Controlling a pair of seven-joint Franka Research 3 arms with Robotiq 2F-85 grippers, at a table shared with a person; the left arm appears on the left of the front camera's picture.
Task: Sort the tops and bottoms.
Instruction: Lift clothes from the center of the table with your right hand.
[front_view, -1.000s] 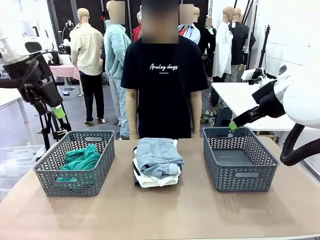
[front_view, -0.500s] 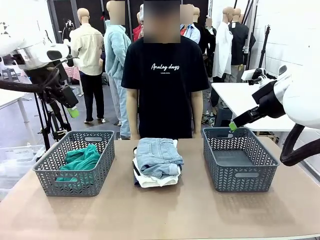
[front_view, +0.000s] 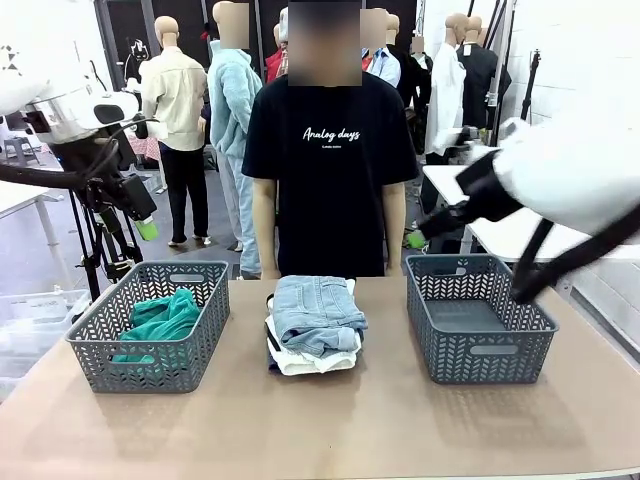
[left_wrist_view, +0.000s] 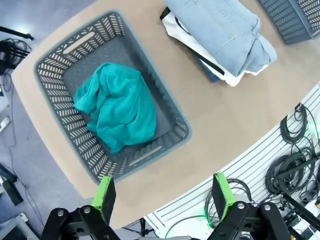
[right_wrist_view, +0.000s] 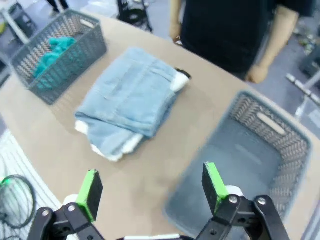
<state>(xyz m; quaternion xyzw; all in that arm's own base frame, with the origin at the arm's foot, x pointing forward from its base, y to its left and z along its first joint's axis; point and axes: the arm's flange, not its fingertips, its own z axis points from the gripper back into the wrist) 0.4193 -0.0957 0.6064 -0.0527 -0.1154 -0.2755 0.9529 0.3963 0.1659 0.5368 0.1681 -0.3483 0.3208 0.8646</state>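
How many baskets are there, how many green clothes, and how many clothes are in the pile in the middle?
Grey baskets: 2 (left basket, right basket)
Teal-green top: 1
Folded bottoms in the pile: 3 (pale-blue denim, white one, darker-blue denim peeking out underneath)
Total: 6

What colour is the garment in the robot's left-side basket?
Teal-green all over; the top shows best in the left wrist view.

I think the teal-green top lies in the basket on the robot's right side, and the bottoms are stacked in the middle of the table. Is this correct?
Not quite. The front view shows the teal-green top in the basket on the robot's left side. The bottoms are indeed stacked in the middle of the table.
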